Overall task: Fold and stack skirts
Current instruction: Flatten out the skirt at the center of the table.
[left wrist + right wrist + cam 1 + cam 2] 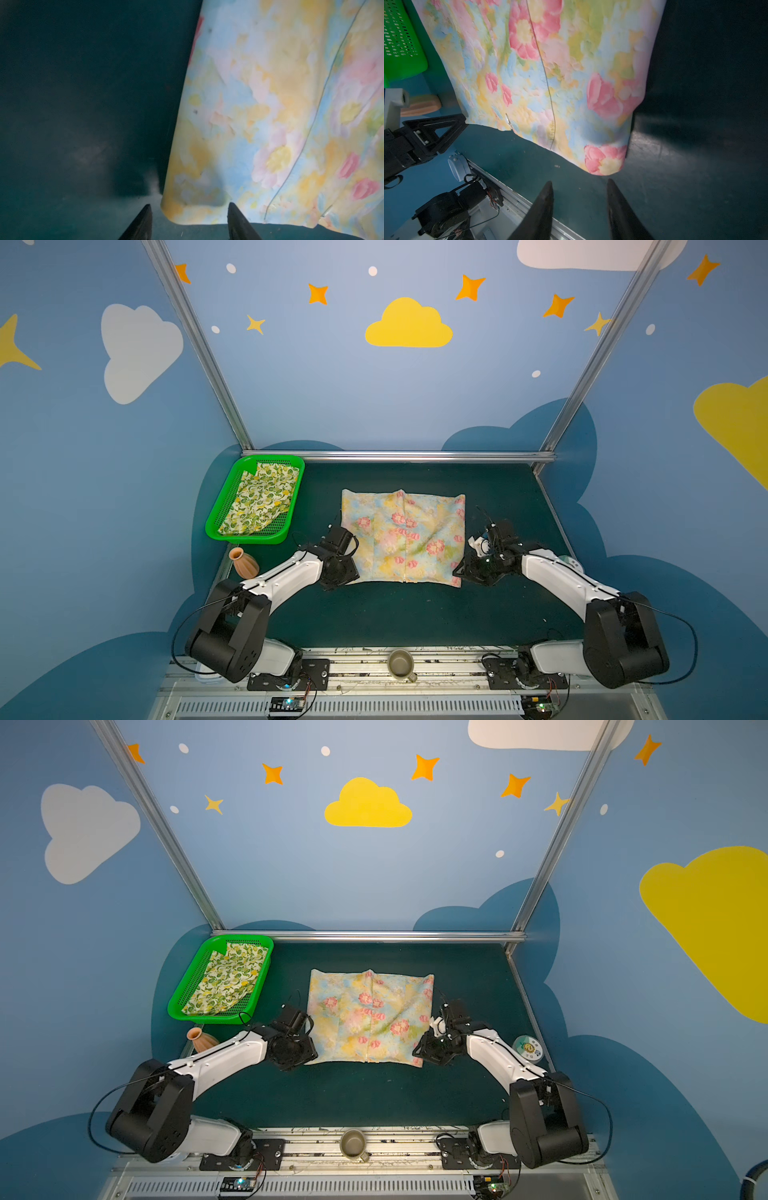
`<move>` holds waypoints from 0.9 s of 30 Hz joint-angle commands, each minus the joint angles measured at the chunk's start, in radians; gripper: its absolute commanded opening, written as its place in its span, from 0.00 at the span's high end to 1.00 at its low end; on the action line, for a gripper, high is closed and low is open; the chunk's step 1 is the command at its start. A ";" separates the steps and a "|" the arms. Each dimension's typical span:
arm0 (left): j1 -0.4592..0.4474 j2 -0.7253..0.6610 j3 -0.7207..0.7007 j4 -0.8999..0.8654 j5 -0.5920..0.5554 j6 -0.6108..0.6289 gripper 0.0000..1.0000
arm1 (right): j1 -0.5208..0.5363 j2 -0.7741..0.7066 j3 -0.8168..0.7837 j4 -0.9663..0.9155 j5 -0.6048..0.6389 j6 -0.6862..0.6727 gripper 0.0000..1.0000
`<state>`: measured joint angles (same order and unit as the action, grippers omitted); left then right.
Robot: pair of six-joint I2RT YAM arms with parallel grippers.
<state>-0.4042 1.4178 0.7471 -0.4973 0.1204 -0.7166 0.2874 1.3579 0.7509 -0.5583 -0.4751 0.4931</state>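
The flowered skirt is lying flat and spread out in the middle of the desk, its longer side running across between the two arms and its centre seam running from the near hem toward the far wall. The lemon skirt is sitting in the green basket at the far left, well apart from both arms. Each arm is working at the near corner on its own side. The left gripper is holding its jaws partly apart, straddling the near-left corner with the cloth edge lying between the fingertips. That wrist view is soft, so it may or may not be touching the fabric, and nothing looks pinched yet. The right gripper is also standing partly open and gripping nothing, with the pink-flowered near-right corner lying just ahead of its fingertips over bare desk. Judging by this, the coming move is turning on those two near corners. The left arm is sitting closer in on its corner, while the right one is needing a short advance before both can close and carry the near hem over toward the far edge.
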 commanded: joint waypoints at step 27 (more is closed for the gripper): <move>0.037 0.033 -0.115 0.200 0.041 -0.006 0.81 | -0.122 0.017 -0.137 0.103 -0.155 0.031 0.57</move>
<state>-0.3614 1.4307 0.6445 -0.2920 0.1524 -0.7212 0.1707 1.3685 0.6365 -0.4686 -0.6128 0.5095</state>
